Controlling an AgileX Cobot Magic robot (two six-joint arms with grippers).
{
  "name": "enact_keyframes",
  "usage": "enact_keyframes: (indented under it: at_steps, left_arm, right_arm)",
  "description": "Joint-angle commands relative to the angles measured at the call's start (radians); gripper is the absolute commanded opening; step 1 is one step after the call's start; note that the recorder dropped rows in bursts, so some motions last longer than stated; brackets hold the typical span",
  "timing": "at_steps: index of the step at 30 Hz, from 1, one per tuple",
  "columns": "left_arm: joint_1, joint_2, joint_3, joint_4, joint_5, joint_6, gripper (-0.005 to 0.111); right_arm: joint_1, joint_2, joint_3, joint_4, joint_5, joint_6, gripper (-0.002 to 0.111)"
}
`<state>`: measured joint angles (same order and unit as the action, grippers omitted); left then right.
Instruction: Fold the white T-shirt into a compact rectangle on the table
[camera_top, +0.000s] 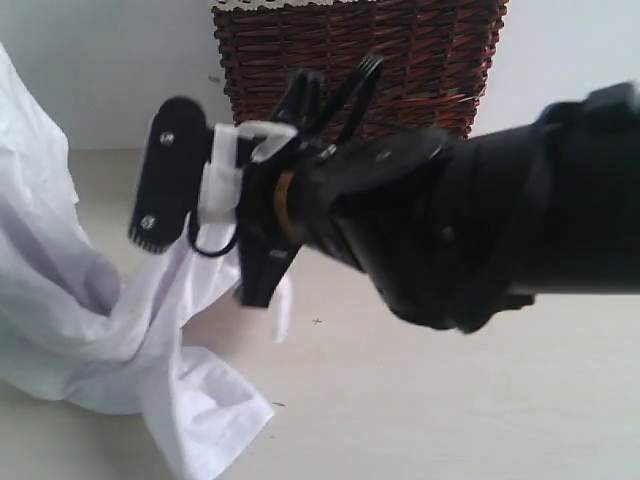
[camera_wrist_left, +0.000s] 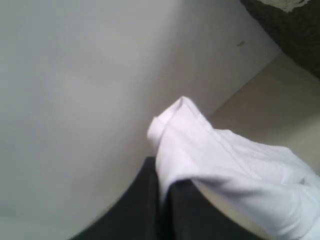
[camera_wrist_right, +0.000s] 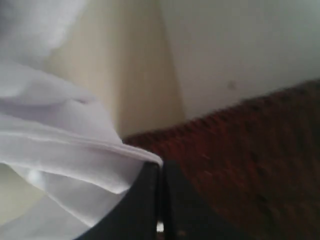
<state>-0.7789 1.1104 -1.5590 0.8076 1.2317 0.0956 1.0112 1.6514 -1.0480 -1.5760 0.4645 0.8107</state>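
Left fingers (camera_wrist_left: 142, 210): closed, pinching a fold of the white T-shirt (camera_top: 70, 300).
Right fingers (camera_wrist_right: 145, 200): closed on a shirt edge.
White T-shirt: held up at 8 o'clock over the counter (camera_top: 470, 410).
Wicker basket (camera_top: 400, 60): 12 o'clock, behind.

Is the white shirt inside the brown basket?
No, the white T-shirt is held up over the table, outside the basket.
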Motion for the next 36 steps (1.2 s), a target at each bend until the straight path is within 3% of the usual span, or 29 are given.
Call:
enact_keyframes:
  at_steps: [1, 5, 8, 11, 15, 24, 36]
  left_arm:
    - [0.002, -0.002, 0.0, 0.024, -0.011, -0.023, 0.0]
    - [0.002, 0.006, 0.0, 0.041, -0.011, -0.033, 0.0]
    - [0.02, 0.013, 0.0, 0.155, -0.011, -0.137, 0.0]
    - [0.105, 0.027, 0.0, 0.207, -0.011, -0.224, 0.0]
    - [0.232, 0.056, 0.022, 0.112, -0.024, -0.239, 0.0]
    - [0.405, 0.125, 0.228, -0.037, -0.125, -0.234, 0.0]
    - [0.422, 0.123, 0.276, -0.112, -0.119, -0.233, 0.0]
  right_arm:
    - [0.001, -0.119, -0.047, 0.084, 0.271, -0.255, 0.0]
    - [0.001, -0.198, -0.119, 0.159, 0.297, -0.363, 0.0]
    - [0.001, -0.248, -0.159, 0.209, 0.321, -0.487, 0.0]
    - [0.001, -0.294, -0.184, 0.213, 0.371, -0.515, 0.0]
    - [0.001, -0.358, -0.188, 0.242, 0.398, -0.548, 0.0]
    - [0.001, -0.432, -0.188, 0.273, 0.521, -0.558, 0.0]
    - [0.001, -0.451, -0.187, 0.346, 0.533, -0.608, 0.0]
